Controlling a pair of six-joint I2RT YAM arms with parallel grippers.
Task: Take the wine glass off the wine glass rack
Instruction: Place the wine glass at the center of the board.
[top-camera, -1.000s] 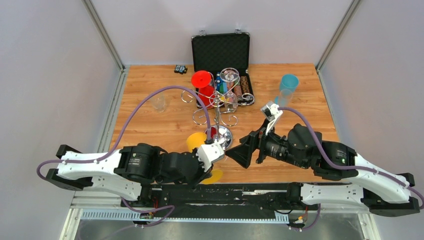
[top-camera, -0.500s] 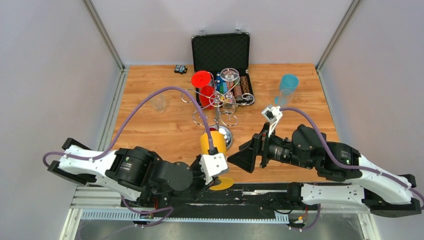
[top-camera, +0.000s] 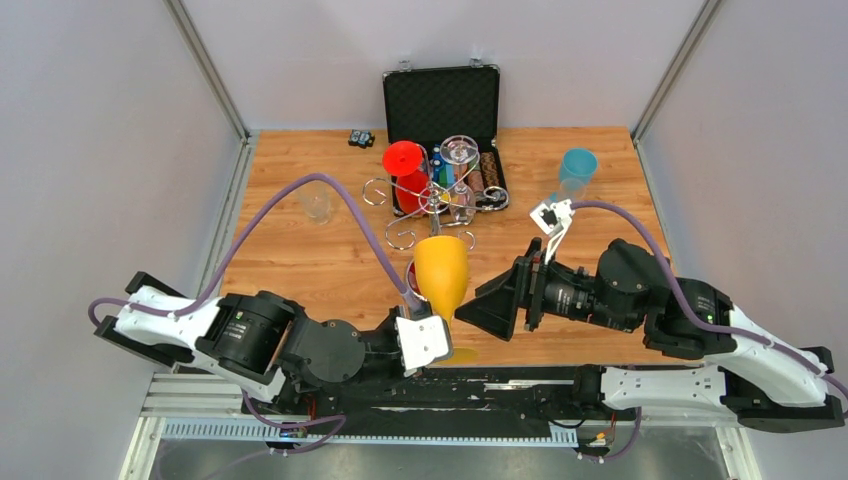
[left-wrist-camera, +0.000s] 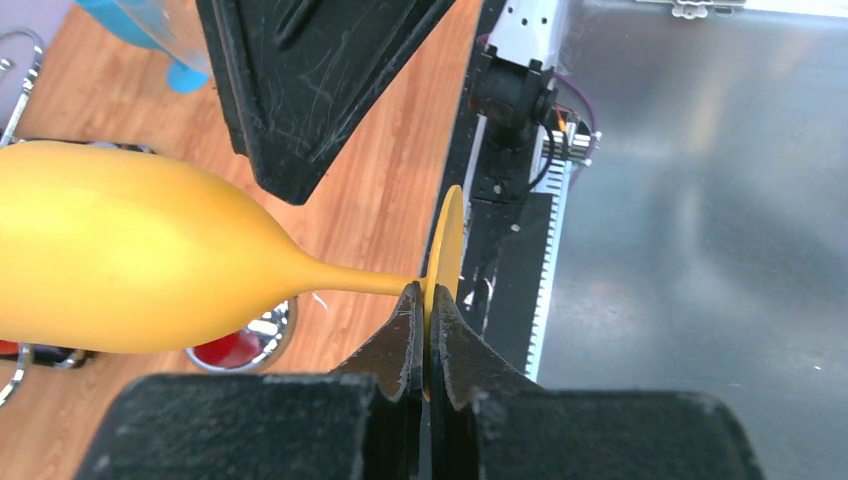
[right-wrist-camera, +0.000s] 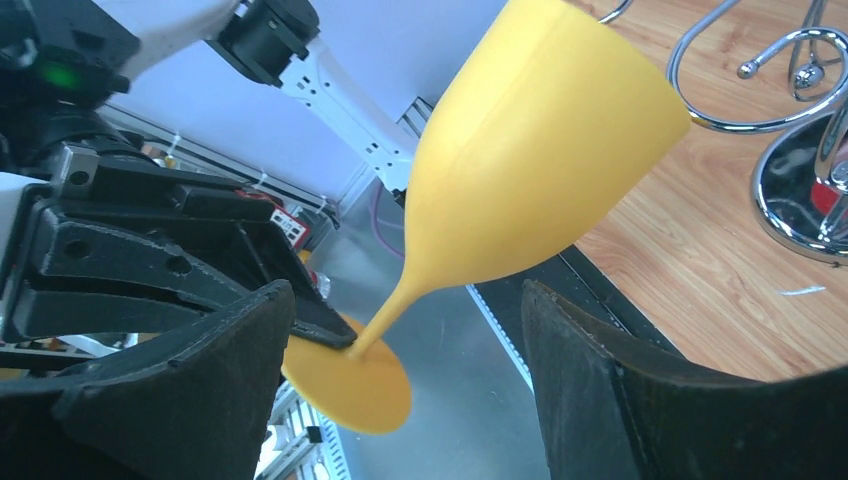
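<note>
1 low left arm (top-camera: 250, 340), its tool (left-wrist-camera: 427, 305) tight on yellow wine glass (top-camera: 441, 272) foot

**White shells, black joints, purple cables**

The left arm (top-camera: 165, 318) and right arm (top-camera: 760, 350) share white link shells and bulky black cylindrical joints. A purple cable (top-camera: 330, 195) loops off each. The left gripper (left-wrist-camera: 428, 330) has slim black fingers under a white wrist block (top-camera: 422, 340). The right gripper (right-wrist-camera: 405, 290) has broad, scuffed black wedges.
</note>
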